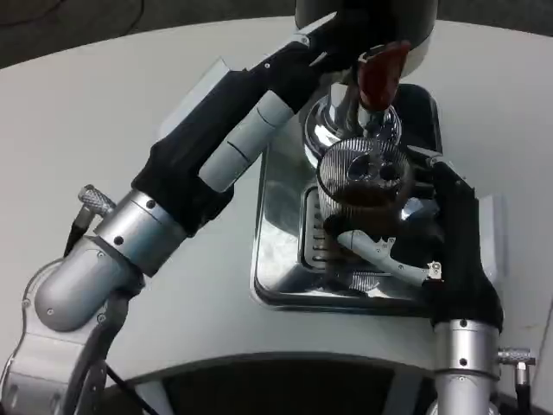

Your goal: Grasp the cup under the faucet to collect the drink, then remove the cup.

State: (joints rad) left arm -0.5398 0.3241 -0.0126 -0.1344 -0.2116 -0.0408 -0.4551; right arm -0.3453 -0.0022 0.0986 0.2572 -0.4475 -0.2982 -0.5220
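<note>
White table (130, 104) carries a chrome dispenser base (281, 207).
The base, a shiny round-cornered tray, lies flat on the table right of centre, a slotted drip grille (318, 242) set into its middle. The table's rounded edge curves below the base, dark floor (78, 26) showing beyond its far rim. Bare white tabletop stretches wide to the left of the base, with a narrower strip to its right.

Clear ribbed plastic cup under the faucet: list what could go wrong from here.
1. The clear ribbed plastic cup already holds dark drink; tilting it during removal could spill onto the shiny metal drip tray.
2. The right hand grips the cup low, so it might tip.
3. The left hand is at the red-brown faucet lever; leaving it open may overfill.
</note>
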